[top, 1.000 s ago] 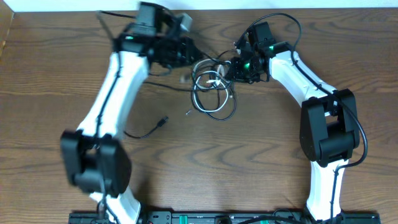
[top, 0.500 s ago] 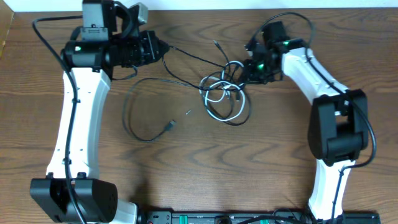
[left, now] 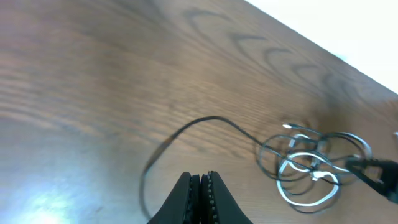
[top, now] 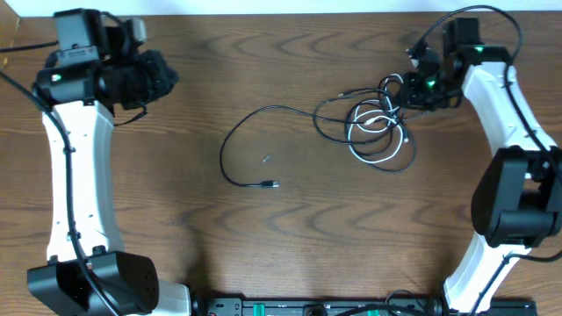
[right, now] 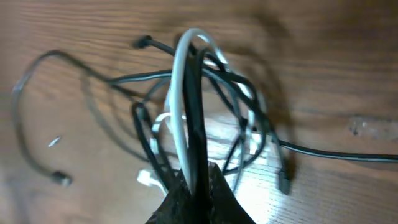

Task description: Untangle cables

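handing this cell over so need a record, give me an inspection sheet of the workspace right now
surface: wooden table, no spills seen
job's things: cables, black and white, looped in one tangle right of centre; one black strand trails left to a plug
clutter: one small speck beside that strand
grippers: left gripper shut, empty, away from the tangle; right gripper shut on the cables
cables: arm wire runs along the left arm
surroundings: black rail at near edge; pale strip at far edge
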You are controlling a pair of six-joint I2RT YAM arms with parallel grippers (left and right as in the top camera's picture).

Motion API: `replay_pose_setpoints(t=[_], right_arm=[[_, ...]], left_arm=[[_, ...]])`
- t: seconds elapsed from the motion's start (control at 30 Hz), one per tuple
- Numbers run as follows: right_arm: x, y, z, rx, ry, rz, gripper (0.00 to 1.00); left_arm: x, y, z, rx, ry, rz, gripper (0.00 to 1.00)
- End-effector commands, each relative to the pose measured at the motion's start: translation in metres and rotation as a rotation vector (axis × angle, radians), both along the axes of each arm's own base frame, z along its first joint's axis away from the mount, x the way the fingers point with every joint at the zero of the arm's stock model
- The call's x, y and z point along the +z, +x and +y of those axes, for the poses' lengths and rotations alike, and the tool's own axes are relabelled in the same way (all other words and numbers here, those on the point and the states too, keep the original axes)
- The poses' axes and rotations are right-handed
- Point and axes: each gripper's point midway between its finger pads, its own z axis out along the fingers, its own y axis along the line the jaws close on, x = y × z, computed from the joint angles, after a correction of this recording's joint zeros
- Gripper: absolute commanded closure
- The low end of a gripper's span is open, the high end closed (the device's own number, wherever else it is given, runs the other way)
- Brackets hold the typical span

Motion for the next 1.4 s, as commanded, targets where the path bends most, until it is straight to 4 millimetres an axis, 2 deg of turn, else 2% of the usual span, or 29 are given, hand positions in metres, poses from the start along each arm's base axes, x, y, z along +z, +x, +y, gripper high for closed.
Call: replay_pose_setpoints(t=[0.0,0.27,0.37,0.57,0.7,0.77,0.9,0.97,1.03,1.2,1.23,1.33,1.37], right_arm=[[0.041,-0.007,0.029,0.147,0.152,-0.113,0.99],[0.071,-0.024,0.066,0.267,0.254,-0.165,0.99],[0.095,-0.034,0.08,0.331,0.332,-0.219,0.99],[0.155,-0.054,0.097,0.426,0.499,-0.35,0.99],[0.174,-0.064,0.102,0.452,0.553,-0.382,0.99],[0.176,-0.067,0.105,0.459,0.567,-0.377,0.99],[0.167,-0.069,0.114,0.476,0.543,-0.353,0.99],[0.159,-0.07,0.124,0.491,0.513,-0.334,0.99],[0.149,-0.071,0.131,0.49,0.464,-0.307,0.99],[0.121,-0.069,0.142,0.441,0.283,-0.242,0.99],[0.118,-0.067,0.141,0.425,0.262,-0.235,0.94],[0.11,-0.06,0.138,0.349,0.188,-0.21,0.54],[0.108,-0.058,0.136,0.328,0.176,-0.205,0.46]], left_arm=[[0.016,-0.003,0.006,-0.001,0.042,-0.038,0.93],[0.013,-0.006,-0.02,-0.084,0.054,-0.034,0.92],[0.011,-0.006,-0.03,-0.109,0.053,-0.031,0.92],[0.002,-0.004,-0.05,-0.158,0.049,-0.007,0.88],[-0.004,-0.001,-0.061,-0.188,0.047,0.001,0.87],[-0.006,0.001,-0.068,-0.205,0.048,-0.002,0.86],[-0.01,0.003,-0.08,-0.234,0.047,0.001,0.83],[-0.013,0.004,-0.086,-0.248,0.046,0.007,0.83],[-0.016,0.004,-0.09,-0.259,0.046,0.012,0.77],[-0.024,0.006,-0.1,-0.281,0.044,0.03,0.75],[-0.025,0.006,-0.101,-0.284,0.044,0.032,0.75],[-0.025,0.007,-0.104,-0.292,0.045,0.023,0.75],[-0.025,0.008,-0.105,-0.294,0.045,0.02,0.75]])
